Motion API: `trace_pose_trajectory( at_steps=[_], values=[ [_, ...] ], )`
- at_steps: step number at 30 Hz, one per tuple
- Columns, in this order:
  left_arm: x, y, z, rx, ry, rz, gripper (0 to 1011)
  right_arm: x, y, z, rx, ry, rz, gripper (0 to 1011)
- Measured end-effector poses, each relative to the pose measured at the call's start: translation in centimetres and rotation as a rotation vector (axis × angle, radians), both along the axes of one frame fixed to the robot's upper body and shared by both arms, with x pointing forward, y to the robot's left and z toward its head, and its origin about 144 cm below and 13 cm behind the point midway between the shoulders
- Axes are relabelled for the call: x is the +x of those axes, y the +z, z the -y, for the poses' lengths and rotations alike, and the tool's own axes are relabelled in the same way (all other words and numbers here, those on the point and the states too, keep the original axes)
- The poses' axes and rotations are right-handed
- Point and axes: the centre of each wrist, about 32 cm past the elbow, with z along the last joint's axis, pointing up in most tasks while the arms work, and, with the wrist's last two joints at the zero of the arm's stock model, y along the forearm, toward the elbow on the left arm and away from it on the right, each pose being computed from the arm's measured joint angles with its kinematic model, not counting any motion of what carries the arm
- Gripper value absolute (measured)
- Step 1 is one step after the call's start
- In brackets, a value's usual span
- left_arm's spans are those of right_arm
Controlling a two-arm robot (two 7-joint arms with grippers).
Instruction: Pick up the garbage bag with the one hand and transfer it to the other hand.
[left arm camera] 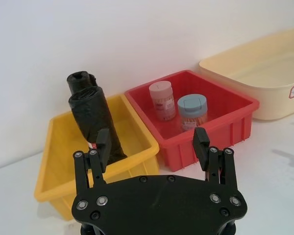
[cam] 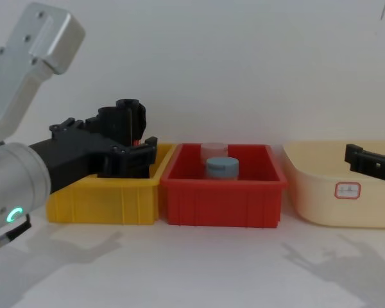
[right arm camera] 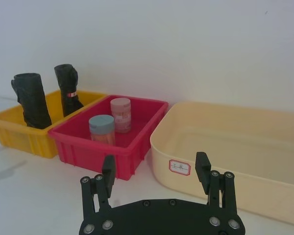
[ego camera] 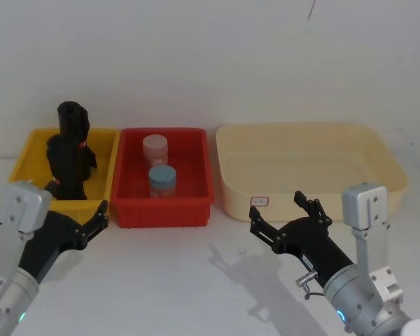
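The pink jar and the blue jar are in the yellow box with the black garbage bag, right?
Not quite. The pink jar and the blue jar stand in the red box, as the head view shows. The garbage bag and a slimmer black roll are in the yellow box, right beside the red one.

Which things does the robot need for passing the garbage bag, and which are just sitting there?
For the job: garbage bag, left gripper, right gripper, both open.

Just sitting there: slimmer black roll, yellow bin, red bin, pink jar, blue jar, cream tub.
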Motion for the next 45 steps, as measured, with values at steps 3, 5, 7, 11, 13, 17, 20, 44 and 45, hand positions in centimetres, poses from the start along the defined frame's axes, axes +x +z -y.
trace_pose_trajectory(
  at_steps=[3,5,7,11,13,17,20,44,45],
  values=[
    [-0.4,0.1,-0.3,-0.009,0.005,-0.003,1001,0.0,0.0,0.0,0.000,0.000,0.000,1000],
    [-0.8,0.1,-0.6,-0.022,0.012,-0.010,1001,0.0,0.0,0.0,0.000,0.000,0.000,1000],
    [-1.1,0.2,-1.1,-0.035,0.020,-0.017,1001,0.0,0.0,0.0,0.000,0.000,0.000,1000],
    [-1.5,0.4,-1.8,-0.056,0.035,-0.027,1001,0.0,0.0,0.0,0.000,0.000,0.000,1000],
    [-1.6,0.6,-2.4,-0.071,0.047,-0.036,1001,0.0,0.0,0.0,0.000,0.000,0.000,1000],
    [-1.5,1.0,-3.3,-0.092,0.063,-0.052,1001,0.0,0.0,0.0,0.000,0.000,0.000,1000],
    [-1.2,1.4,-3.8,-0.102,0.070,-0.061,1001,0.0,0.0,0.0,0.000,0.000,0.000,1000],
    [3.1,2.5,-6.6,-0.070,0.079,-0.151,1002,0.0,0.0,0.0,0.000,0.000,0.000,1000],
    [3.4,2.5,-6.6,-0.067,0.077,-0.154,1001,0.0,0.0,0.0,0.000,0.000,0.000,1000]
  ],
)
